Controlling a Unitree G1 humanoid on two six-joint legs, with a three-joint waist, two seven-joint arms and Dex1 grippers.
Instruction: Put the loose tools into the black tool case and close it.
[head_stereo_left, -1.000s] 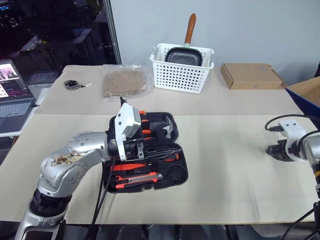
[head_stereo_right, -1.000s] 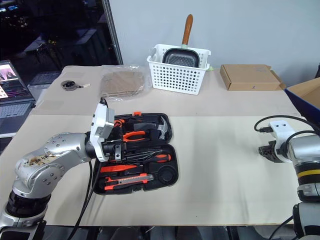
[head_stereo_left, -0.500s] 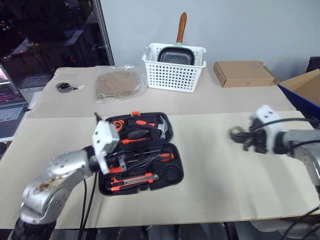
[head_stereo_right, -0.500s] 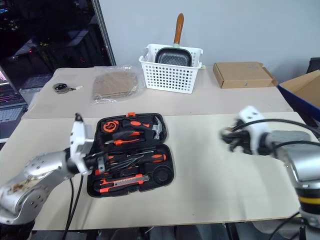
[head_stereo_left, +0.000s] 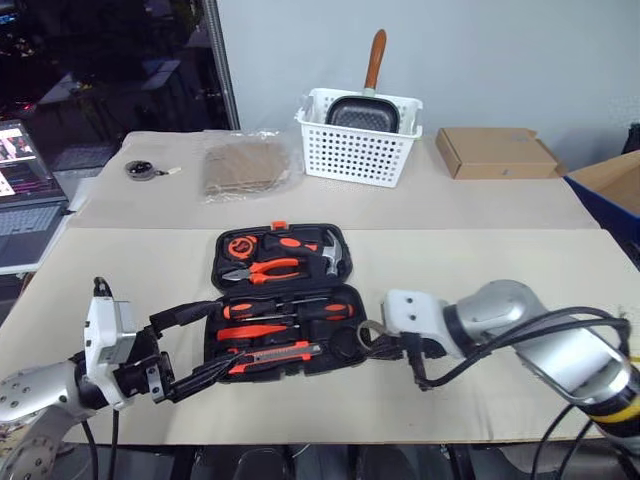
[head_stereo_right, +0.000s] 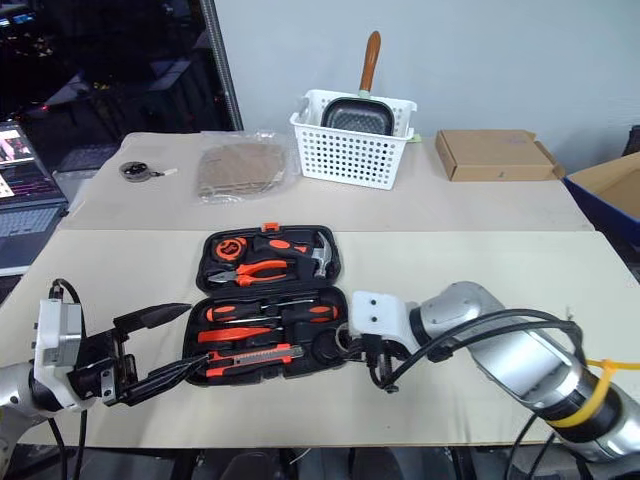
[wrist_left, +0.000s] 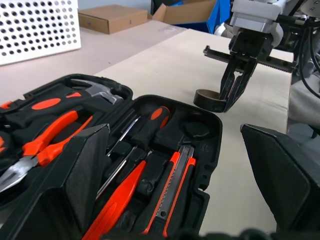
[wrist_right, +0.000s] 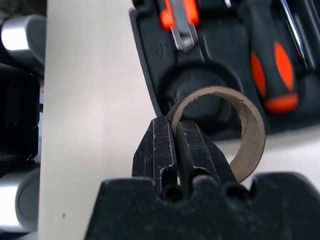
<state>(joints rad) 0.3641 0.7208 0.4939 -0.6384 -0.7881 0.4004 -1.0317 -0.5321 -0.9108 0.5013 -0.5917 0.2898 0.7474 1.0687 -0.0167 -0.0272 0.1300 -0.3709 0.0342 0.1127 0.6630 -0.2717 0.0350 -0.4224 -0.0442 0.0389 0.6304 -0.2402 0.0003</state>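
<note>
Right tool (wrist_right: 174, 131) clamps the beige cardboard ring's (wrist_right: 248, 131) rim at frame centre beside the open black tool case (head_stereo_left: 345, 345); left tool (head_stereo_right: 165, 347), lower left, gapes wide.

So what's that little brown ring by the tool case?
The cardboard ring looks like a spent tape core: thin, beige-brown, hollow. It is pinched at its wall by the right end effector, whose fingers are shut on it, beside the open black tool case's front right corner, near its round recess.
</note>
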